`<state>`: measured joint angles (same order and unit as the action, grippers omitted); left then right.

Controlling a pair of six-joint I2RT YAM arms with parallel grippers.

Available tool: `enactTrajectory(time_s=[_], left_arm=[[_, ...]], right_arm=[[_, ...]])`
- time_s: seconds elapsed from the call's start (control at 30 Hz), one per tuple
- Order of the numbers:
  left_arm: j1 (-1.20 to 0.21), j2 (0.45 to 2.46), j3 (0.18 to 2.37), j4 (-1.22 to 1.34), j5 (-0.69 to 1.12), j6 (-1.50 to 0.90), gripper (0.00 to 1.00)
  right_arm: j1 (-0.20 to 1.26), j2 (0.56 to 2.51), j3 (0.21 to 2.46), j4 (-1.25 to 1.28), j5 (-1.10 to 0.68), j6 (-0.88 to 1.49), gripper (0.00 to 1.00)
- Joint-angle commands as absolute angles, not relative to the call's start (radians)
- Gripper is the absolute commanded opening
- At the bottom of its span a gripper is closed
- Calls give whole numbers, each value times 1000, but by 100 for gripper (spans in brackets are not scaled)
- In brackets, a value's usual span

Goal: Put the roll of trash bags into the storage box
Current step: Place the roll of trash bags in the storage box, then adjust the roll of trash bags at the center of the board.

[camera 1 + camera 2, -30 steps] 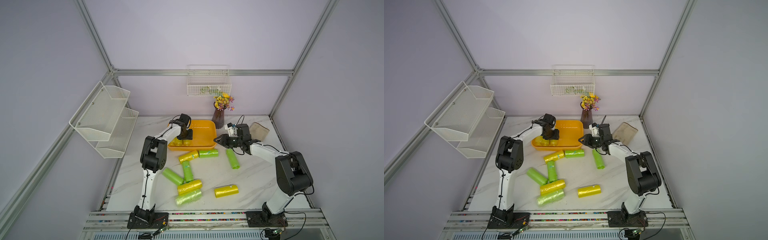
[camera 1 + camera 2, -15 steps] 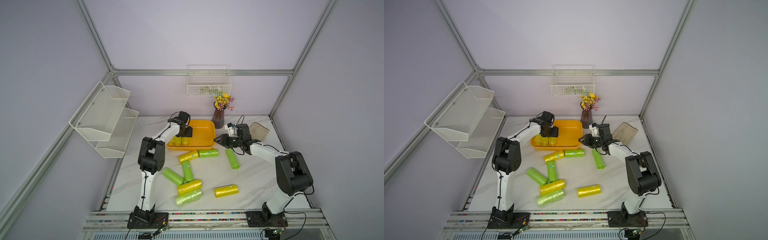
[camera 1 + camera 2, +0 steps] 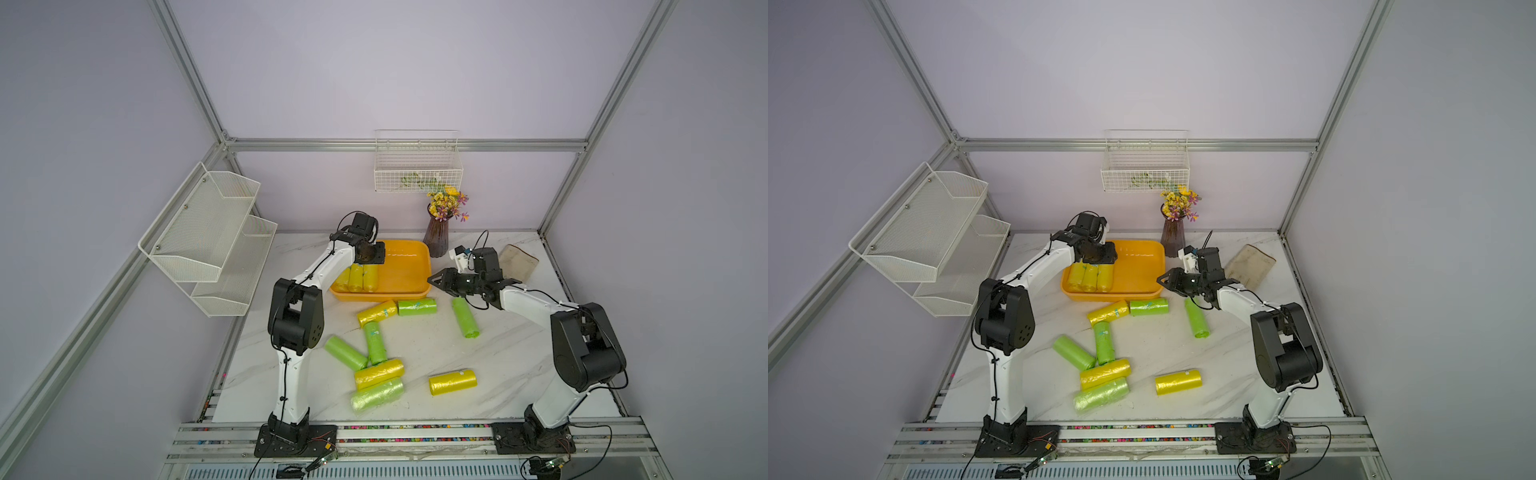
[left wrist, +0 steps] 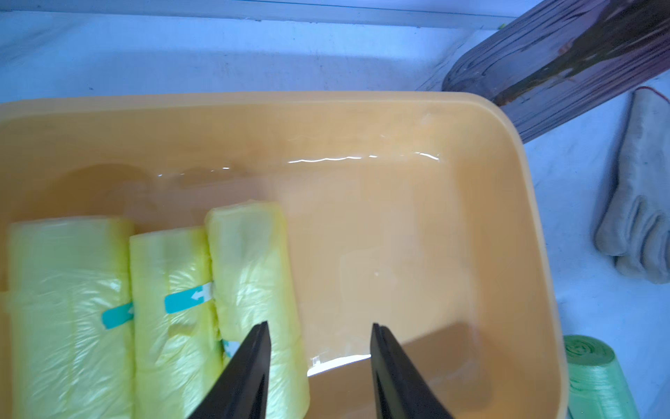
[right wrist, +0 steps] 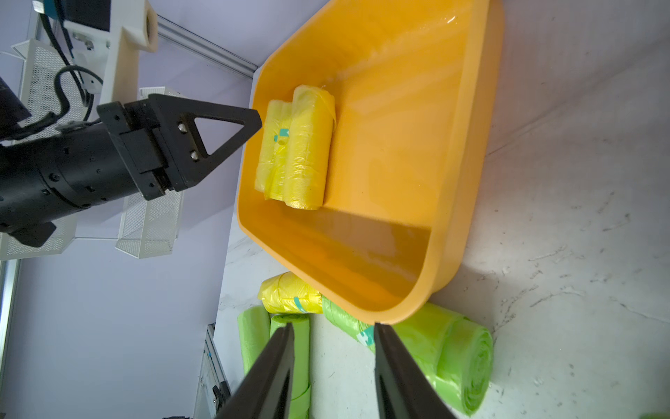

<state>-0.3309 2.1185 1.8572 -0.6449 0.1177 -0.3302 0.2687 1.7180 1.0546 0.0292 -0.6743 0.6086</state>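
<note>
The orange-yellow storage box [image 3: 409,246] [image 3: 1142,245] stands at the back of the table, with three yellow rolls [image 3: 357,277] [image 4: 250,272] [image 5: 301,152] side by side at its left end. My left gripper [image 3: 372,258] [image 3: 1105,257] [image 4: 319,324] hangs open and empty over the box, just beside those rolls. Off the box's right front corner my right gripper [image 3: 434,282] [image 3: 1160,280] [image 5: 333,324] is open and holds nothing. Several more rolls of trash bags lie on the table: a yellow one [image 3: 377,312], a green one [image 3: 417,306] and another green one [image 3: 465,318] are nearest the box.
A dark vase of flowers [image 3: 436,239] stands right behind the box's right corner, and a pale glove [image 3: 517,262] lies to its right. A white wire basket [image 3: 417,166] hangs on the back wall and a white mesh rack [image 3: 212,237] on the left wall.
My left gripper has lifted off the yellow rolls in the box and drawn back a little. The right arm has stayed put.
</note>
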Motion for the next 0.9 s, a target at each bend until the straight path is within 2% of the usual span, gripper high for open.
enactTrajectory(time_s=[0.0, 0.6, 0.87], left_arm=[[-343, 2125, 1830, -568, 201, -358, 45], [-325, 2174, 1776, -562, 152, -374, 47], [-325, 2076, 1753, -528, 134, -368, 58]], right_arm=[[261, 1695, 1043, 30, -665, 604, 40], [287, 1643, 1069, -176, -559, 436, 40], [370, 1591, 1096, -341, -447, 312, 41]])
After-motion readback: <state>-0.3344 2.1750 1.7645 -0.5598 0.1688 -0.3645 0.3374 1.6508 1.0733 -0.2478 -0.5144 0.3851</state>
